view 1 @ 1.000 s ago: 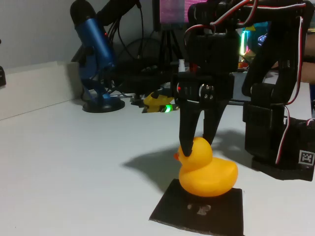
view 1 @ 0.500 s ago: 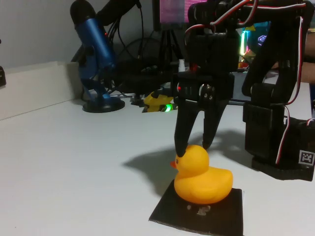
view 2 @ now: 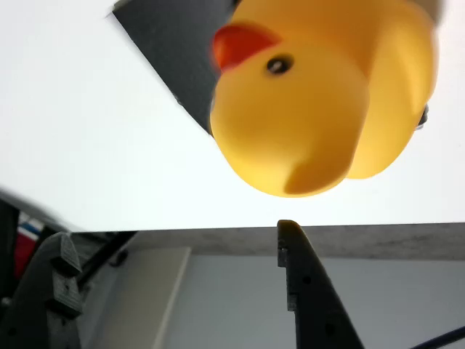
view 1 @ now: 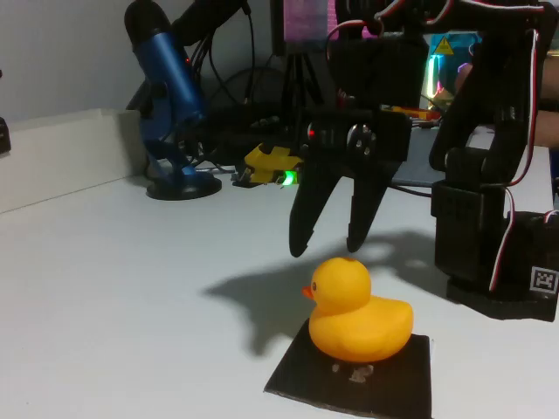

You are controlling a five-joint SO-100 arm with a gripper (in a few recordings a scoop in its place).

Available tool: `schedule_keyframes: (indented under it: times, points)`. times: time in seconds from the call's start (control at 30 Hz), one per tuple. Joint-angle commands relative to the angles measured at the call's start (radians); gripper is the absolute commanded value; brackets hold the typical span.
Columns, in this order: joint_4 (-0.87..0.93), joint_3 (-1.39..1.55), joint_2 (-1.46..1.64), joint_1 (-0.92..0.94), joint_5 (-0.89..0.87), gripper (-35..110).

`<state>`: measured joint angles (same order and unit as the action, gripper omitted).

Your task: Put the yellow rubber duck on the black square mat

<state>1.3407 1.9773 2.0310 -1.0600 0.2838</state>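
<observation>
A: Start with the fixed view. Where is the yellow rubber duck [view 1: 356, 310]?

B: It sits upright on the black square mat [view 1: 358, 379], beak pointing to the picture's left. Its body covers the back part of the mat, and the pale mark at the mat's centre peeks out just in front of it. The mat lies flat on the white table [view 1: 113, 297].

A: And the gripper [view 1: 327, 246]?

B: It hangs just above the duck's head, fingers spread apart and holding nothing. There is a clear gap between the fingertips and the duck, so nothing is touching. I'd judge the spread is there so the fingers clear the head on both sides.

A: Anything else around?

B: A blue microphone [view 1: 169, 105] stands on its base at the back left, well apart from the mat. The arm's black base is to the right.

A: Now the wrist view.

B: The duck [view 2: 320, 94] looms large at the top, upside down in this picture, orange beak and one eye plain. A corner of the mat [view 2: 178, 51] shows beside its head. The two dark fingers [view 2: 309, 291] stand wide at the bottom, the gripper [view 2: 174, 280] empty between them.

A: So how does the task stand?

B: By my reading the placing is done: the duck rests on the mat unsupported, and the arm only needs to get clear.
</observation>
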Motion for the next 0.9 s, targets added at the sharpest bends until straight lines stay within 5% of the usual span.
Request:
schedule_keyframes:
  times: [0.0, 0.23, 0.87]
  points:
    - [0.014, -0.055, 0.037, -0.015, 0.011, 31]
    - [0.003, -0.114, 0.201, 0.072, 0.008, 31]
    - [0.014, -0.299, 0.270, 1.002, -0.009, 31]
